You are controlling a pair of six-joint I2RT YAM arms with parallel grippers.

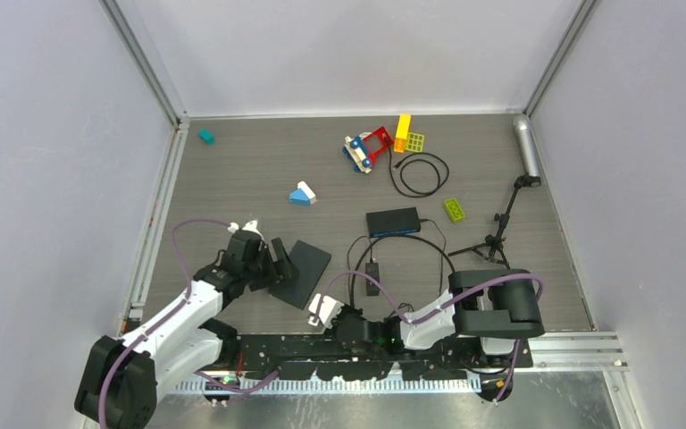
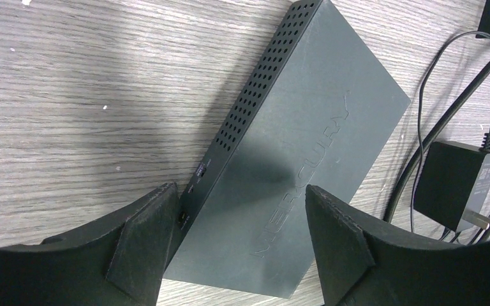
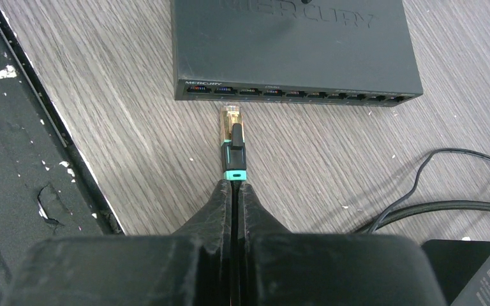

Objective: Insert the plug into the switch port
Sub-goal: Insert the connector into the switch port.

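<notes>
Right gripper (image 3: 233, 185), clamped on the plug (image 3: 232, 131), should hold it level and square to the switch port (image 3: 228, 91) just ahead.

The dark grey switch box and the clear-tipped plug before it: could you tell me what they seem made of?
Dark grey switch box: likely painted metal or plastic, matte, with embossed lettering. Clear-tipped plug: transparent plastic, gold contacts showing through, black boot.
</notes>
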